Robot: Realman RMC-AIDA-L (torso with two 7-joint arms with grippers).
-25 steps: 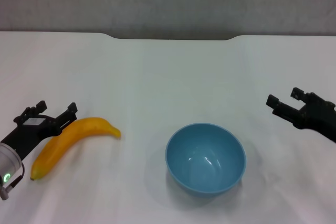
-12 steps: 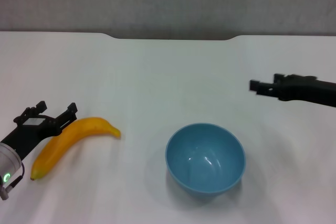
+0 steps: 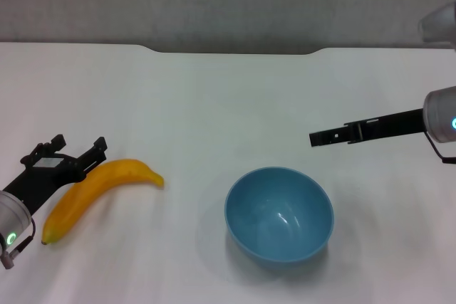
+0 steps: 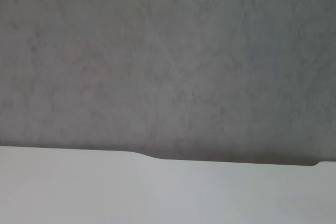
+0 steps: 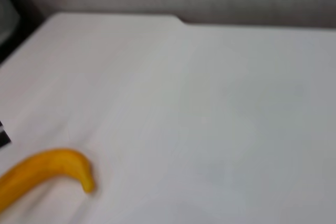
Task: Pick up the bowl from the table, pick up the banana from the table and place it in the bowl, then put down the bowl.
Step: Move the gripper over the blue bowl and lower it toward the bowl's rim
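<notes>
Fingers on the right gripper (image 3: 317,137) I cannot read; it is hovering at one o'clock from the light blue bowl (image 3: 279,214), seemingly lining up the pickup. Left gripper (image 3: 71,154), spread apart, is waiting beside the banana (image 3: 96,193) at nine o'clock.

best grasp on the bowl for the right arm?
Take the bowl by its rim, probably on the side nearest the right end effector, coming from above with one finger inside the wall. It stands upright, open and empty on the table; the rim looks like the only thin edge.
</notes>
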